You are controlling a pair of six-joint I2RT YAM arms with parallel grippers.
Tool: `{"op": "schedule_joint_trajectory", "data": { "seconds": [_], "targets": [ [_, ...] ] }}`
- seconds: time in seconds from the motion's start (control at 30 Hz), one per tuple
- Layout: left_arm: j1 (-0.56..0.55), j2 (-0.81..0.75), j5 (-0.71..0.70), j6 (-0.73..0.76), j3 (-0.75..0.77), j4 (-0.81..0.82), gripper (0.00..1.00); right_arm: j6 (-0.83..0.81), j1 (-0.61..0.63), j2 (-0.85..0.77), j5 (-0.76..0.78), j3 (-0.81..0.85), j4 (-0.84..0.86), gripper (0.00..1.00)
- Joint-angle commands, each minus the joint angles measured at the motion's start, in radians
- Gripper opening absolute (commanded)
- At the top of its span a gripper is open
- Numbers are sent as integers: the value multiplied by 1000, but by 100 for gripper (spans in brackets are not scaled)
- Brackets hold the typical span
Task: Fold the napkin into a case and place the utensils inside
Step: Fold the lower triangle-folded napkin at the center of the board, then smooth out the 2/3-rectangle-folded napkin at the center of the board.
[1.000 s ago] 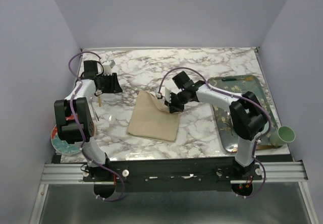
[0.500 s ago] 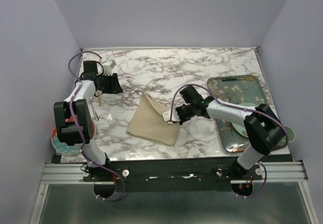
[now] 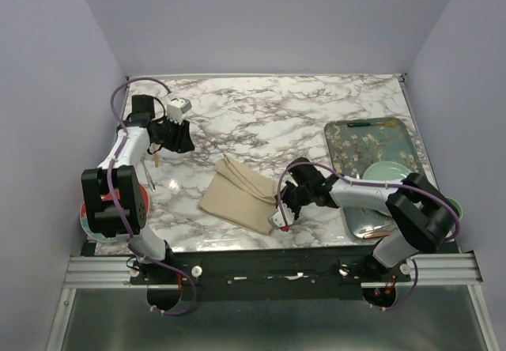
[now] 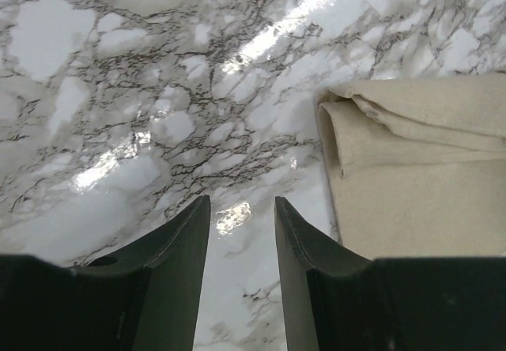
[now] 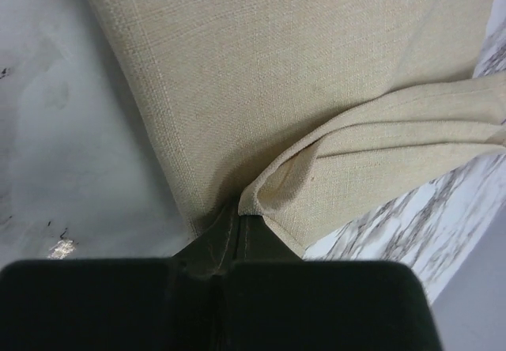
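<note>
The beige napkin (image 3: 237,193) lies folded near the middle front of the marble table. My right gripper (image 3: 279,217) is at the napkin's near right corner and is shut on a folded-over corner; in the right wrist view the cloth (image 5: 277,66) spreads ahead of the closed gripper (image 5: 239,209). My left gripper (image 3: 180,137) is open and empty above the table at the far left. In the left wrist view it (image 4: 243,209) is over bare marble, with the napkin's far edge (image 4: 419,169) to its right. A thin gold utensil (image 3: 156,158) lies by the left arm.
A floral tray (image 3: 368,141) lies at the right with a green plate (image 3: 387,179) on it. A green cup (image 3: 449,210) stands at the near right edge. A coloured plate (image 3: 88,223) sits at the near left edge under the left arm.
My right gripper has drawn the napkin's corner from the far right of the cloth toward the near edge, folding it over. The left gripper has turned slightly.
</note>
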Motion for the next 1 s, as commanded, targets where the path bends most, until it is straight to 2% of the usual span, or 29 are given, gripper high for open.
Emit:
{"op": "schedule_joint_trajectory", "data": {
  "seconds": [0.0,0.07,0.17,0.3,0.33,0.57,0.83,0.97],
  "targets": [
    [-87,-65,27,189,-7,-123,46,-167,7,-9,24,-51,6,1],
    [-114,-85,-6,210,-19,-126,46,-188,7,-14,20,-54,4,1],
    [-212,-91,-48,238,-29,-123,46,-224,7,-25,23,-62,4,1],
    [-307,-73,-106,192,-27,-49,47,-259,4,1,59,-64,12,1],
    [-321,-62,-126,136,-18,-32,47,-260,4,24,70,-56,17,1],
    [-326,48,-157,-122,47,0,55,-270,-11,35,83,-45,38,1],
    [-326,103,-203,-244,39,3,56,-283,-13,18,73,-56,55,1],
    [-326,139,-186,-264,40,-3,52,-285,-16,11,72,-59,64,1]
  ]
}}
